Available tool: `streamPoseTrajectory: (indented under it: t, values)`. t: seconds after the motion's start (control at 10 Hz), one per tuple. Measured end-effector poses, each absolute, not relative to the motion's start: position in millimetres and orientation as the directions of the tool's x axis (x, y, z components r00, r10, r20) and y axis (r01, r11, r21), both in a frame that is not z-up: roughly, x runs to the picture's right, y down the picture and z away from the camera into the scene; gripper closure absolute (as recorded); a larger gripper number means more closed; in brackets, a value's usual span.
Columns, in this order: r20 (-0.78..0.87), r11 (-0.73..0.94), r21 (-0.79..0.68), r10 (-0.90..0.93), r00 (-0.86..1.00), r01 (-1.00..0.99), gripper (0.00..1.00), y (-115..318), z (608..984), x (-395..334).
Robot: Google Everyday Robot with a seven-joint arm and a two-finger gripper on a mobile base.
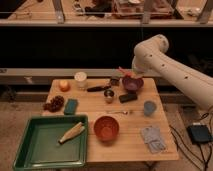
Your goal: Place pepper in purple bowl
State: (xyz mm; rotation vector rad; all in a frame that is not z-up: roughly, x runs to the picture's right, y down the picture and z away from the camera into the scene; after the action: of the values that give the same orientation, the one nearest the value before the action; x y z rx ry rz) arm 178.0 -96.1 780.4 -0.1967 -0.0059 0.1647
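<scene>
The gripper [126,75], clamped on the pepper [122,71], hangs well above the rim of the purple bowl [133,84] at the far side of the table [125,142], so the carry goes on and the next move calls for lifting the pepper further up and to the right.

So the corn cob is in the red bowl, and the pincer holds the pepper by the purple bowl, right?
No, the corn cob lies in the green tray; the camera view shows it. The pincer does hold the pepper by the purple bowl.
</scene>
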Motion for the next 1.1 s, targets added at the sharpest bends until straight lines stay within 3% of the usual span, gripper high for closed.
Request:
streamPoseTrajectory:
  t: [0.5, 0.8, 1.1]
  values:
    - [-0.036, 0.979, -0.081, 0.183, 0.982, -0.186, 1.0, -113.4, 814.4, 211.1]
    - [0.1, 0.966, -0.082, 0.254, 0.962, -0.247, 1.0, -144.8, 863.9, 243.2]
    - [0.079, 0.967, -0.119, 0.237, 0.968, -0.227, 1.0, -160.1, 890.1, 254.7]
